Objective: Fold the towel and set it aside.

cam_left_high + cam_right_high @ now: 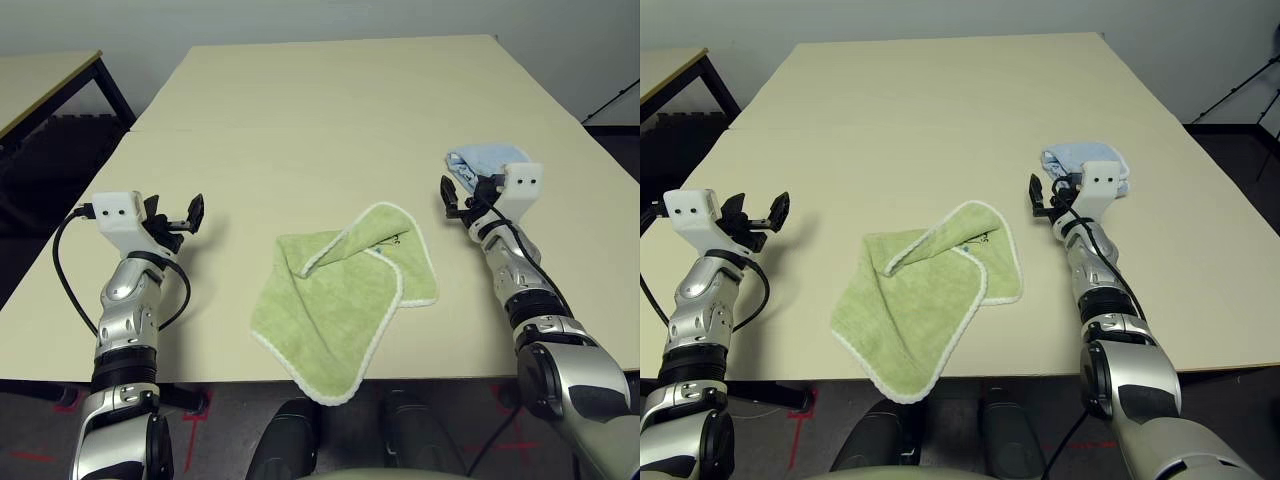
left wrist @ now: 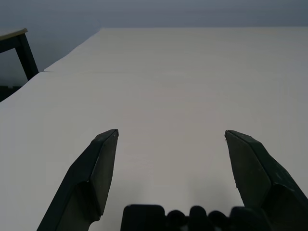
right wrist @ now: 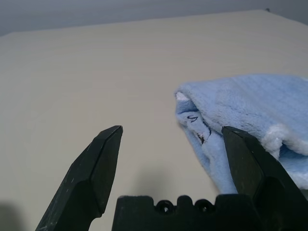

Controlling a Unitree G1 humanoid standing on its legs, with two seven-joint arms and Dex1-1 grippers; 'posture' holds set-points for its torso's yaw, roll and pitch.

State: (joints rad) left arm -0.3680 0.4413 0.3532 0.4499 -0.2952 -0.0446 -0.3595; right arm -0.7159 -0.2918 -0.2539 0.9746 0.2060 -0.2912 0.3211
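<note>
Towel (image 1: 340,300), light green terry with a white stitched edge, lies on the pale counter (image 1: 330,110) near the front edge, roughly midway between the two arms. It is loosely folded: one corner is turned over on top of the rest, making a raised crease that runs across the middle, and a small dark printed logo shows on the turned-over part toward the far right corner. The nearest corner of the towel reaches the counter's front edge and seems to hang slightly over it.

The left gripper (image 1: 192,212) hovers above bare counter well to the left of the towel, pointing forward and about level. Its jaws stand wide apart with nothing between them; in the left wrist view the two black fingers (image 2: 91,178) frame only empty counter surface.

The right gripper (image 1: 1040,195) sits to the right of the towel and a little farther back, also pointing forward. Its jaws are spread wide and hold nothing. Just ahead of it lies a folded light blue cloth (image 3: 250,120), smaller than the towel; in the right wrist view the cloth's near folded edge, with a small dark mark on it, lies just past the right-hand fingertip, and I cannot tell whether the finger touches it. The blue cloth is well apart from the green towel.

A second table (image 1: 40,85) stands at the far left.
</note>
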